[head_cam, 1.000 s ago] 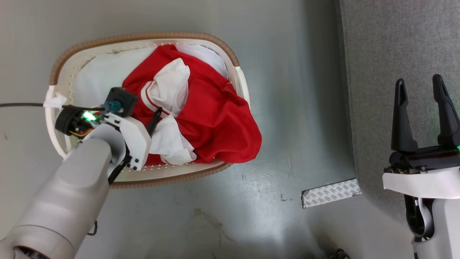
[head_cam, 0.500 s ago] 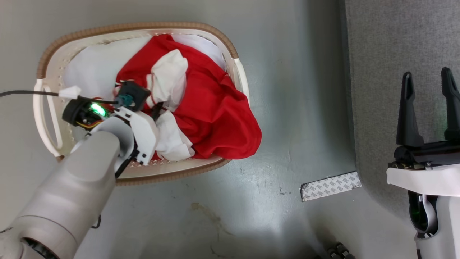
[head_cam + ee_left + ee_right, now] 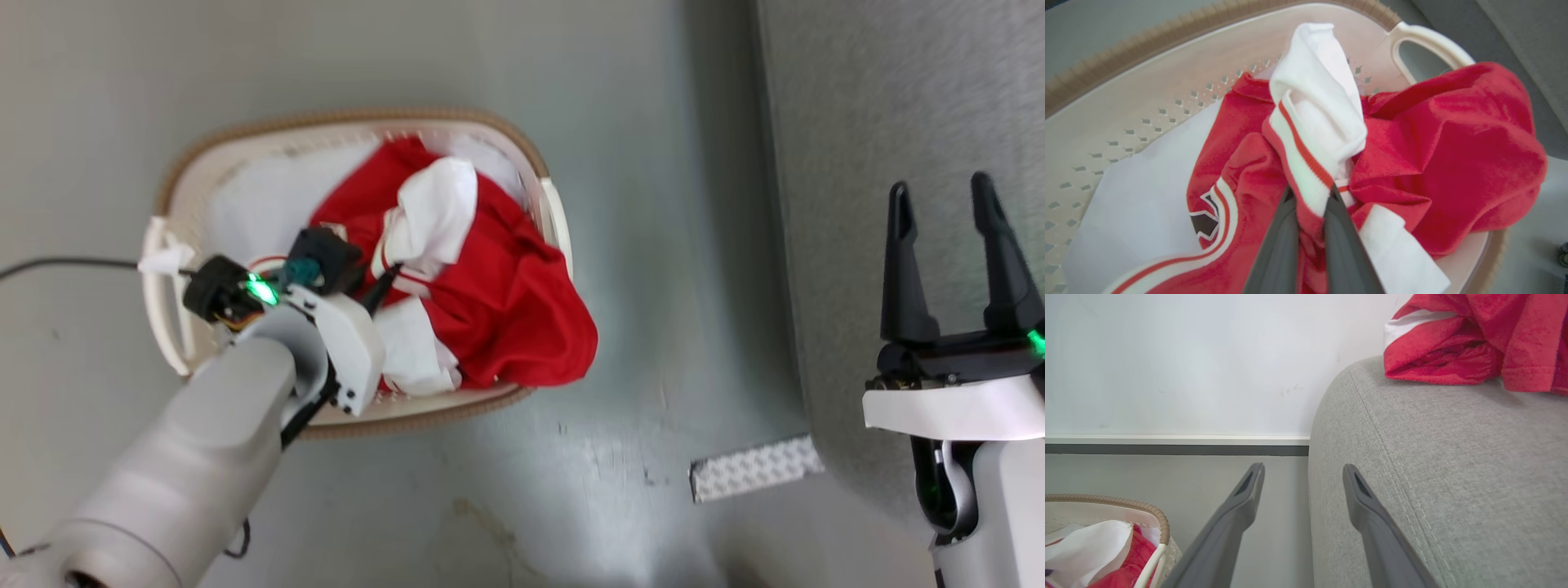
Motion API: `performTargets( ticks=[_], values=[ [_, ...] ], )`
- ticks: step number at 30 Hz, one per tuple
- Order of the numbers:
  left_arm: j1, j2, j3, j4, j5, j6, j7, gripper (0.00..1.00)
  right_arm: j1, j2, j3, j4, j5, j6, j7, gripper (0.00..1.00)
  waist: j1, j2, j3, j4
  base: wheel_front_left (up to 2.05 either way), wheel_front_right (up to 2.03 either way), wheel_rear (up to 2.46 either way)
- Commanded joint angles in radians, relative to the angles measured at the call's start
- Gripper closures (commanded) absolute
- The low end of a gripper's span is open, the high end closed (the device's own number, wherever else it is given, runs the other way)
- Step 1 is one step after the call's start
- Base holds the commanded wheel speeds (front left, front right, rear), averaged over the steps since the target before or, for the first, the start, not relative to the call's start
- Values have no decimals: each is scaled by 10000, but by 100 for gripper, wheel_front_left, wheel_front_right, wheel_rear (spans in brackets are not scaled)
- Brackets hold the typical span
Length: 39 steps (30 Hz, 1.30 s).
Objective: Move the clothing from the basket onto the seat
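The left gripper (image 3: 1310, 192) is seen clenched on a fold of the clothing (image 3: 506, 302). A white panel with red-striped trim is pinched between the two dark fingers near their tips, and the cloth above the pinch is drawn into a raised peak. A bunched ridge seems to have been chosen because it gives narrow fingers something to close around, which flat cloth would not.

The clothing lies in the basket (image 3: 351, 118), heaped toward the side nearer the seat (image 3: 898, 82), with one red lobe draped over the rim there. The white liner sheet (image 3: 1139, 204) is spread beneath it and, as far as can be judged from the left wrist view, is not caught in the pinch. The basket is set on the grey floor (image 3: 653, 245) near the seat, so that only a short carry is needed.

The right gripper (image 3: 939, 186) is held released over the edge of the seat, its fingers spread wide with nothing between them; it is probably parked there out of the way of the carry. Another red and white garment (image 3: 1453, 347) is seen lying on the seat in the right wrist view.

The grasp is judged made and the lift barely begun, since most of the cloth rests in the basket
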State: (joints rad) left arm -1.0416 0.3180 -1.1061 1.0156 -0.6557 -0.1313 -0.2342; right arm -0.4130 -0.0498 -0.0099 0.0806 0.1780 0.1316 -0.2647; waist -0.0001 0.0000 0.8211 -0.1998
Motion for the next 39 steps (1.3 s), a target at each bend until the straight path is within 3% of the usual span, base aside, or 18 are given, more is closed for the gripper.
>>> performTargets(
  ticks=[1,8,15,25,33,39],
  values=[
    [319,110,28,-216,-246,22,-169,100,112,-14,-8,182,95,-19,6,0,1,0,-908,196,0,0,0],
    [1362,305,757,-1423,-624,110,-309,100,708,-22,193,1011,189,-19,6,0,1,0,-2961,561,0,0,0],
    [2921,806,1940,-4024,-286,831,-309,100,1346,-23,223,1410,130,-19,6,0,1,0,-4751,883,0,0,0],
    [5065,1432,3318,-7522,-123,2157,-305,100,2210,-17,481,1449,332,-20,6,0,1,0,-6506,1247,0,0,0],
    [6809,1842,3931,-9168,-182,3023,-305,100,3272,-19,871,1506,445,-19,6,0,1,0,-7938,1316,0,0,0],
    [7733,2346,4139,-9950,-350,3437,-278,100,3701,-20,1327,1352,471,-19,6,0,1,0,-8331,1257,0,0,0]
  ],
)
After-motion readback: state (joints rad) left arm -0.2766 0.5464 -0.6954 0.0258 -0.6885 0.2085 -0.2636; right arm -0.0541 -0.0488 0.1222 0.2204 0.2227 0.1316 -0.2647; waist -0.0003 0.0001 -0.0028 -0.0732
